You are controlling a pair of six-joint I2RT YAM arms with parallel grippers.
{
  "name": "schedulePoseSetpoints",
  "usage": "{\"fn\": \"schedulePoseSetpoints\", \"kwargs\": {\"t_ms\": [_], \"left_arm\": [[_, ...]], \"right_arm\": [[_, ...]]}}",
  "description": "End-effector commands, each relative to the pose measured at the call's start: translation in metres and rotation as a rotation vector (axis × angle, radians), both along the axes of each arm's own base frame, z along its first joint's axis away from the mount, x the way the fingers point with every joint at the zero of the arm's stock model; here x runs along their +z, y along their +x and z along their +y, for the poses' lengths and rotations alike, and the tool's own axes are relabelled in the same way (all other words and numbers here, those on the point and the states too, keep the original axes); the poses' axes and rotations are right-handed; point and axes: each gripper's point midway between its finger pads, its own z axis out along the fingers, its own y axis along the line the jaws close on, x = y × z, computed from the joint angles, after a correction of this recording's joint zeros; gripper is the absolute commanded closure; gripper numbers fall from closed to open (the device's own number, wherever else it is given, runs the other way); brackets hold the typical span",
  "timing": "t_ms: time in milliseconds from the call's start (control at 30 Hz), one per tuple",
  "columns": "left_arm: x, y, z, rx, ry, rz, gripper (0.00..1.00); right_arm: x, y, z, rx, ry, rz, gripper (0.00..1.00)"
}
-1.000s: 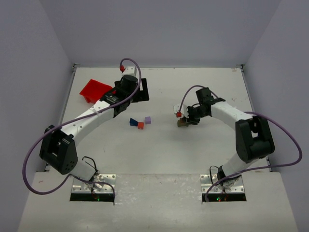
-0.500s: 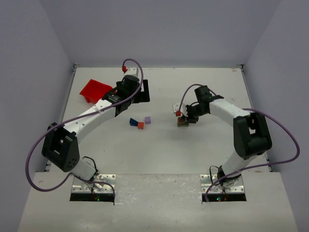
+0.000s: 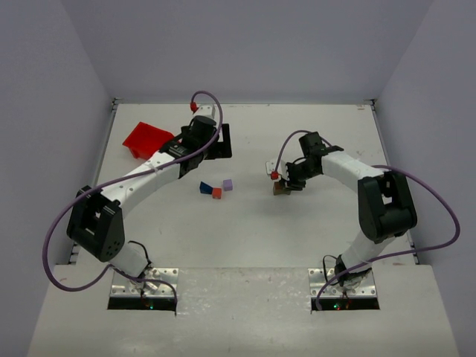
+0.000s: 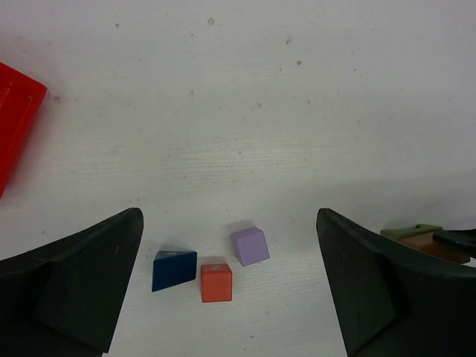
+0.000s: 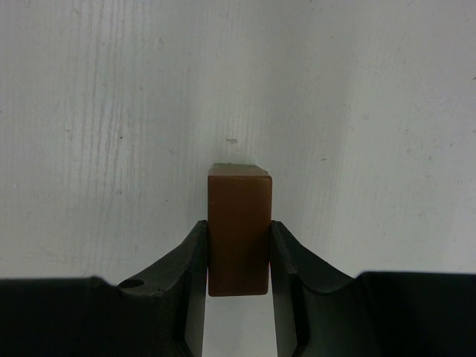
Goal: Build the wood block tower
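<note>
Likely risk: tall brown wooden block [image 5: 238,201] may topple or skew on release, since it seems to rest against a green piece [image 5: 236,166] barely showing past its far end. Right pincer [image 5: 238,249] clenched narrowly on its sides. Left pincer [image 4: 229,216] spread wide, empty, above blue wooden wedge [image 4: 175,269], orange-red wooden cube [image 4: 216,282] and lilac wooden cube [image 4: 250,245], clustered mid-desk [image 4: 245,111]

One each: brown block [image 5: 238,223], lilac block [image 4: 249,245], orange-red block [image 4: 216,282], blue wedge [image 4: 174,269], red bin [image 3: 146,138].

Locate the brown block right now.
Clamped in the right hand, the brown block is right of centre in the top view, well right of the lilac block.
</note>
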Motion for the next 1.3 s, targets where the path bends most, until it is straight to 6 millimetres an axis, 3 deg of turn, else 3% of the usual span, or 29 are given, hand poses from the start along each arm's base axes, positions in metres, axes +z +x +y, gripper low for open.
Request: {"fn": "schedulePoseSetpoints", "kwargs": {"t_ms": [0, 200, 400, 833, 967, 1033, 1267], "left_arm": [[0.022, 0.01, -0.005, -0.006, -0.023, -0.055, 0.0], [0.021, 0.01, -0.005, -0.006, -0.019, -0.051, 0.0], [0.02, 0.011, -0.005, -0.006, -0.013, -0.05, 0.0], [0.016, 0.013, -0.009, -0.026, -0.012, -0.039, 0.0], [0.017, 0.013, -0.009, -0.026, -0.013, -0.04, 0.0], [0.016, 0.013, -0.009, -0.026, -0.012, -0.039, 0.0], [0.02, 0.014, -0.011, -0.031, -0.022, -0.043, 0.0]], "right_arm": [[0.015, 0.014, 0.006, 0.028, 0.031, -0.054, 0.75], [0.014, 0.013, 0.005, 0.025, 0.028, -0.044, 0.74], [0.012, 0.011, 0.004, 0.029, 0.019, -0.042, 0.66], [0.013, 0.013, 0.004, 0.022, 0.02, -0.041, 0.35], [0.015, 0.016, 0.005, 0.015, 0.026, -0.044, 0.07], [0.016, 0.018, 0.006, 0.012, 0.028, -0.052, 0.01], [0.032, 0.025, 0.008, 0.0, 0.046, -0.105, 0.01]]}}
